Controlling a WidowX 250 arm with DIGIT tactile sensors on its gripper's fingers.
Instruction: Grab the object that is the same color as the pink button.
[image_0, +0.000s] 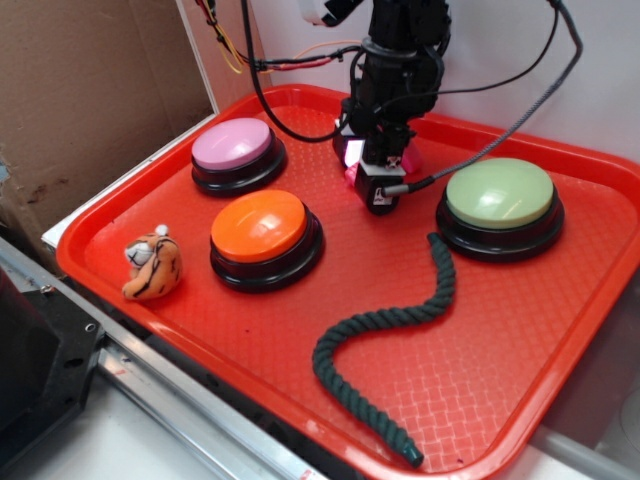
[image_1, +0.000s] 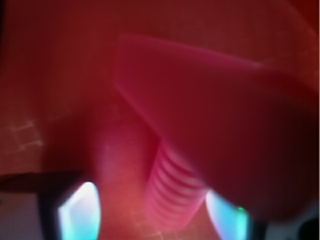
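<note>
The pink button (image_0: 232, 143), pale pink on a black base, sits at the tray's back left. My gripper (image_0: 377, 192) is lowered onto the tray's back middle, and only slivers of the bright pink toy bolt (image_0: 351, 178) show beside its fingers. The blurred wrist view is filled by the bolt (image_1: 175, 195): its ribbed shaft stands between my fingers and its flat head spreads above to the right. The right finger (image_1: 225, 215) is against the shaft. The left finger (image_1: 80, 212) stands apart from it with bare tray between. My gripper (image_1: 152, 212) is open around the bolt.
On the red tray (image_0: 520, 330) are an orange button (image_0: 260, 225) in front of the pink one, a pale green button (image_0: 498, 192) at the right, a small tiger plush (image_0: 152, 266) at the left and a dark green rope (image_0: 400, 320) curling to the front. A cardboard wall stands left.
</note>
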